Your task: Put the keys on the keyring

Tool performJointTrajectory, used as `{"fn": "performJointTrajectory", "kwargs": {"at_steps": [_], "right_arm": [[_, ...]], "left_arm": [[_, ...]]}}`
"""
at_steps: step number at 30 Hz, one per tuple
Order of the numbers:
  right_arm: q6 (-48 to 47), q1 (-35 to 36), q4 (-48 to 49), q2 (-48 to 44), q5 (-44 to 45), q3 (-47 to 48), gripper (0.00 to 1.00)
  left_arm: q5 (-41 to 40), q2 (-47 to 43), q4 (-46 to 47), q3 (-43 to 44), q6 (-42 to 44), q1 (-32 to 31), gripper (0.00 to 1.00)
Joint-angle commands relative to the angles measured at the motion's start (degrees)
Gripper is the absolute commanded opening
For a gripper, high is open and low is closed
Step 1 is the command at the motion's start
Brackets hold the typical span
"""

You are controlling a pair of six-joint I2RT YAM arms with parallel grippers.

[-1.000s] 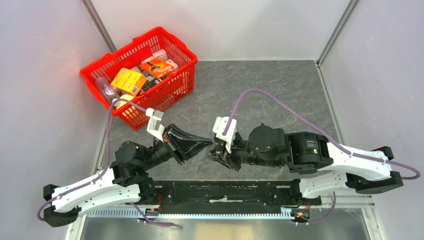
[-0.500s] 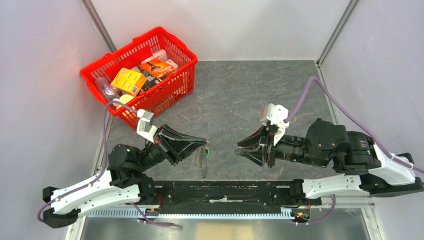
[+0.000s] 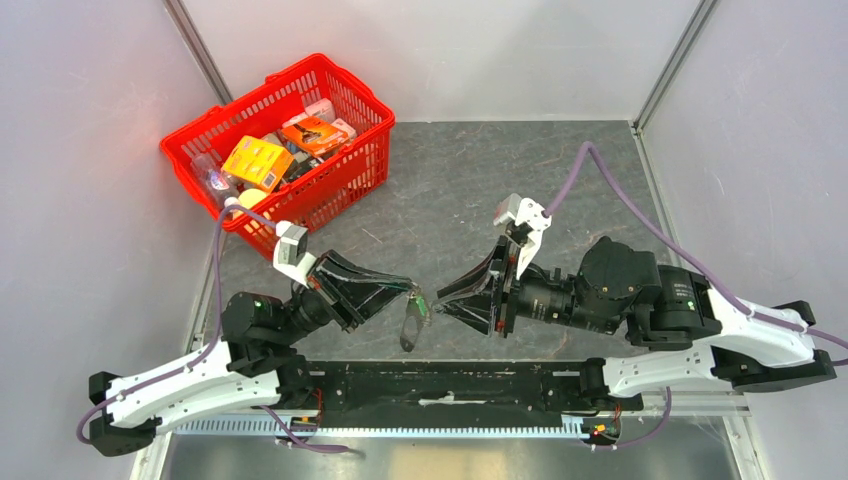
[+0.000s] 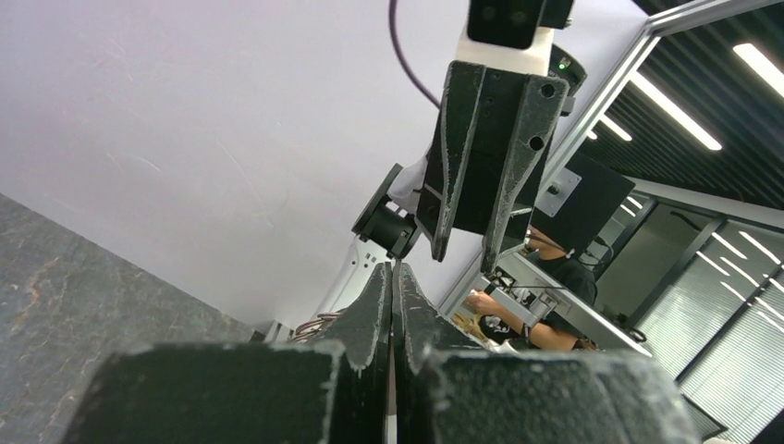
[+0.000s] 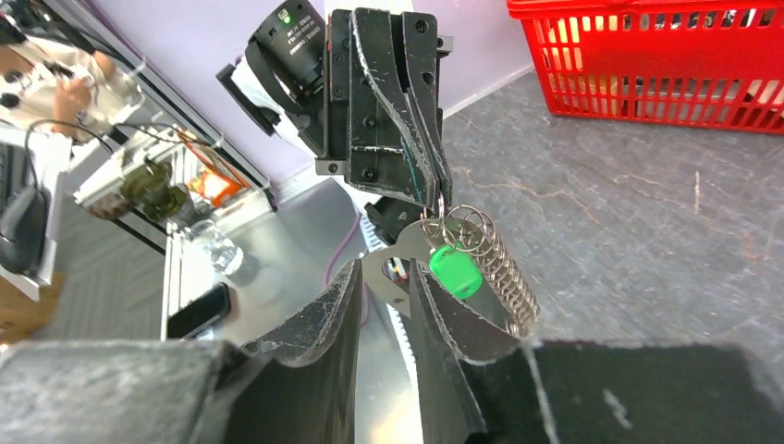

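Note:
My left gripper (image 3: 412, 287) is shut on the top of the keyring (image 3: 408, 328), with a flat metal tag that dangles below its tip above the mat. The right wrist view shows that pinch (image 5: 433, 199), with the coiled keyring (image 5: 507, 276) and the green-headed key (image 5: 455, 271) hanging together just under it. The flat metal tag hangs there too, in the gap between my right fingers. My right gripper (image 3: 440, 298) faces the left one tip to tip with its jaws apart. In the left wrist view my own fingers (image 4: 381, 305) are pressed together.
A red basket (image 3: 240, 100) full of packaged items stands at the back left on the grey mat (image 3: 500, 180). The black rail (image 3: 450, 385) carrying both arm bases runs along the near edge. Aluminium posts and pale walls close in the sides.
The right arm pulled away to the right, then came back until its tips are again at the hanging key. The left gripper shifted slightly and kept its hold on the keyring.

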Motion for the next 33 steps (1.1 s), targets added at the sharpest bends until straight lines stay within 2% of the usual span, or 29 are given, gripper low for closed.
{"fn": "performJointTrajectory", "kwargs": {"at_steps": [1,8,19,28,33], "right_arm": [[7.7,0.3,8.4,-1.8,2.4,-2.8,0.33],[13.4,0.3,11.9,-2.9,4.5,-5.7,0.32],[17.3,0.3,16.0,-2.4,6.9,-8.1,0.29],[17.7,0.3,17.2,-0.4,7.3,-8.1,0.36],[18.1,0.2,18.5,0.8,7.6,-8.6,0.36]], "left_arm": [[-0.9,-0.4,6.0,-0.1,-2.4,0.1,0.02],[-2.3,-0.6,8.6,-0.9,-3.1,0.1,0.02],[-3.3,-0.3,13.0,-2.2,-4.3,0.1,0.02],[-3.3,0.0,14.0,-1.4,-4.3,0.1,0.02],[-4.4,1.0,15.5,-1.6,-5.5,0.1,0.02]]}}
